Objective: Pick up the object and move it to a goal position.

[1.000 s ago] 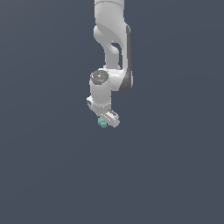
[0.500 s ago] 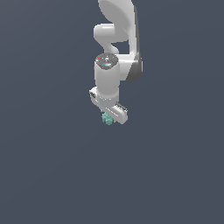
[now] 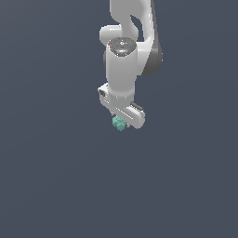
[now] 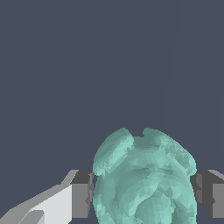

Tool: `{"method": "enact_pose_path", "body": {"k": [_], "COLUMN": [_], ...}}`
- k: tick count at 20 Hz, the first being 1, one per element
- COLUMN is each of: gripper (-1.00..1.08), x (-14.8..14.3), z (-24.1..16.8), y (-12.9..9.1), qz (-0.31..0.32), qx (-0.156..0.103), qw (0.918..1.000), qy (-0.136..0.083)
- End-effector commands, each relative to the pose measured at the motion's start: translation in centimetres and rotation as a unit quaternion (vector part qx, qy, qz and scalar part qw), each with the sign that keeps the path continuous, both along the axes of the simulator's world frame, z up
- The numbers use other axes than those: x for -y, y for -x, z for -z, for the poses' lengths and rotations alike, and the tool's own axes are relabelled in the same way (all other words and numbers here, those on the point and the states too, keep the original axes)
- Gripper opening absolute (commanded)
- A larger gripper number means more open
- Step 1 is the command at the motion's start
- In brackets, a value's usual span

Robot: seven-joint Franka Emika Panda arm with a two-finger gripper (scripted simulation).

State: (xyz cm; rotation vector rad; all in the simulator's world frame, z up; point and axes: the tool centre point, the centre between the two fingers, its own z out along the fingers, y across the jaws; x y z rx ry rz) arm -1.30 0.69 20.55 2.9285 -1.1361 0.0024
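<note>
The object is a tiny teal-green knobbly lump peeking out under the white gripper in the exterior view. My arm hangs down from above, its wrist pointing at the floor. In the wrist view the object fills the space between the two dark finger pads, which press on its two sides. The gripper is shut on it, and the lump is held off the ground.
Around the arm there is only a plain dark grey-blue surface in both views. No other objects, containers or edges show.
The arm has swung toward the exterior view's right and lifted slightly, carrying the teal lump with it. The wrist has turned, and the grip stays shut.
</note>
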Motion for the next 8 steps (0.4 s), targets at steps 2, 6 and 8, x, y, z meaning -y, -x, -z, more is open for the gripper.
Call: {"method": "enact_pose_path", "body": {"k": [2,6,8], "gripper": [-1.00,-1.00,-1.00], "x": [-0.35,-0.41,-0.37], "z": [-0.84,-0.97,-0.87], "y": [-0.38,-0.53,-0.52], "qz": [0.000,0.000,0.000], "qx": [-0.001,-0.001,-0.001], "qw": [1.0000,1.0000,1.0000], "qy": [0.000,0.000,0.000]}}
